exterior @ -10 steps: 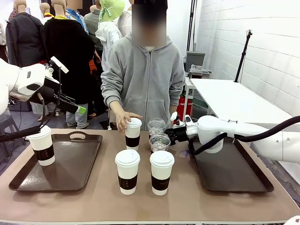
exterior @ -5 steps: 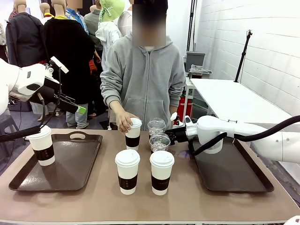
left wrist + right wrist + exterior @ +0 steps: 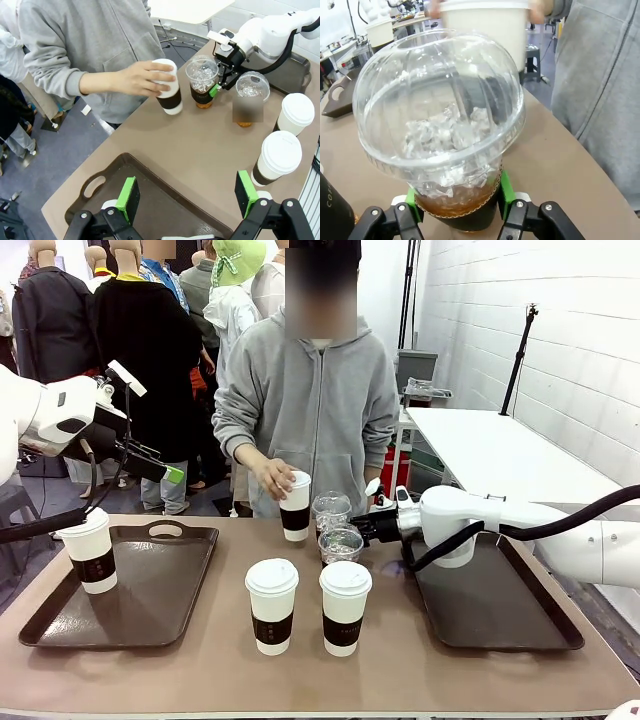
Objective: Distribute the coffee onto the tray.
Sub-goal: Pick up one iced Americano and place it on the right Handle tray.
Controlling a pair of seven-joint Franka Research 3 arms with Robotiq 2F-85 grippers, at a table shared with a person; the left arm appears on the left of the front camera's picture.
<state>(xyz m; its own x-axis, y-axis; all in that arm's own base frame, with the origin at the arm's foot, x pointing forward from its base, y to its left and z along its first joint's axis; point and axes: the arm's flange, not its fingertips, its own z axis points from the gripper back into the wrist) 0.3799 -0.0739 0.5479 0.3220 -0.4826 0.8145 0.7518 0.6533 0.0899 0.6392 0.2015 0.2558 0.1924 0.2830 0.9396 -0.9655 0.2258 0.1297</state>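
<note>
Coffee sits mostly on the table (image 3: 200, 680). Two white paper cups (image 3: 272, 605) stand in front with the iced cups (image 3: 332, 510) behind them. One paper cup (image 3: 90, 550) is on the left tray (image 3: 150, 590), and a fourth cup (image 3: 296, 505) is lifted in the person's hand (image 3: 272, 478). Right tray (image 3: 500, 610) is bare. Right gripper (image 3: 362, 528) has its pads (image 3: 506, 190) pressed on both sides of the rear iced cup (image 3: 445, 125) at its sleeve, seemingly snug. Left gripper (image 3: 187, 195) gapes wide and holds nothing. Advised: lift vertically, clear the neighbouring iced cup (image 3: 341, 543) and keep the cup level.
</note>
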